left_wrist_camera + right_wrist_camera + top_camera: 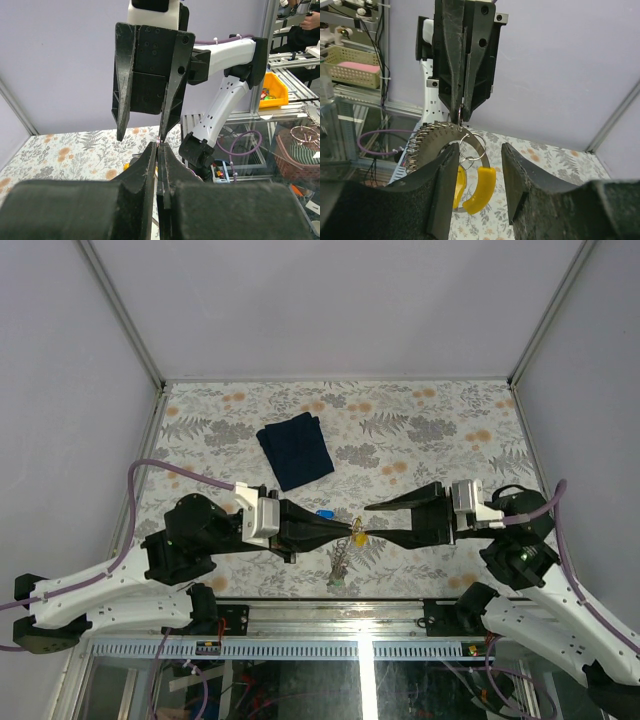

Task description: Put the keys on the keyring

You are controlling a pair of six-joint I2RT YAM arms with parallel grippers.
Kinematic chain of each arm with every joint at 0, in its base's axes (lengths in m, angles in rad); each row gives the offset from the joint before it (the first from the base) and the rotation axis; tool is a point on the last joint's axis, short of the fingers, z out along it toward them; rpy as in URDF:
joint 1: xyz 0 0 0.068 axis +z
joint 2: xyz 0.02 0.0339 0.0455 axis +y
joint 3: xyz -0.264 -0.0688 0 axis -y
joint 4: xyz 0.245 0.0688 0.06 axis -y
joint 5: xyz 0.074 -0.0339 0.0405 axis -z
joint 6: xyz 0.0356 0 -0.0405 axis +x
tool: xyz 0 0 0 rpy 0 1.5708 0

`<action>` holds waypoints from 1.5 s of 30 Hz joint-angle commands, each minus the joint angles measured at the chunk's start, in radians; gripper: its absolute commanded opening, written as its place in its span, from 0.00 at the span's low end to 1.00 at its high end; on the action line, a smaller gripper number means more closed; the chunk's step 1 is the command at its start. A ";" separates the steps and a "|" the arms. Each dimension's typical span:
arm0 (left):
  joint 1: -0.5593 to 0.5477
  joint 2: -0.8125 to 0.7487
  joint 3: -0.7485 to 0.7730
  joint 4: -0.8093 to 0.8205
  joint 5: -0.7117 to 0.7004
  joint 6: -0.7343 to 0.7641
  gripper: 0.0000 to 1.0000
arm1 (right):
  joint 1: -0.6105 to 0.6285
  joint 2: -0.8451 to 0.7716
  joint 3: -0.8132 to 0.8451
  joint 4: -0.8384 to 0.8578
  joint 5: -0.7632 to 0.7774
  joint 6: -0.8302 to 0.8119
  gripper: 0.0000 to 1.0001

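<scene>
My left gripper is shut on the keyring, a silvery metal loop pinched at its top edge. From the loop hang a small split ring and a springy coil band with yellow parts. My right gripper is open, its fingers on either side of the hanging ring and yellow tags without closing on them. In the top view both grippers meet tip to tip over the table's near middle, with a yellow tag between them and the coil band dangling below. A blue-tagged key lies beside the left fingers. In the left wrist view the right gripper hangs open above my shut tips.
A dark navy folded cloth lies on the flowered table behind the grippers. Grey walls enclose the table on three sides. The aluminium rail of the near edge runs just below the dangling coil band.
</scene>
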State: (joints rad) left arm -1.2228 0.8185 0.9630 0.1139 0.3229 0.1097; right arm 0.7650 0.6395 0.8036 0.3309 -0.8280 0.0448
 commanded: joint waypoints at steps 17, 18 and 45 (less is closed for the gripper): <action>0.002 -0.020 -0.023 0.150 -0.078 0.009 0.00 | 0.007 0.056 0.035 0.189 -0.072 0.119 0.43; 0.002 -0.021 -0.026 0.157 -0.082 0.009 0.00 | 0.009 0.057 0.035 0.190 -0.073 0.118 0.43; 0.002 0.009 -0.014 0.158 -0.072 0.009 0.00 | 0.041 0.107 0.045 0.226 -0.085 0.133 0.30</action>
State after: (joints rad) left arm -1.2228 0.8257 0.9318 0.1841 0.2623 0.1097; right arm 0.7929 0.7509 0.8043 0.4847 -0.8902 0.1661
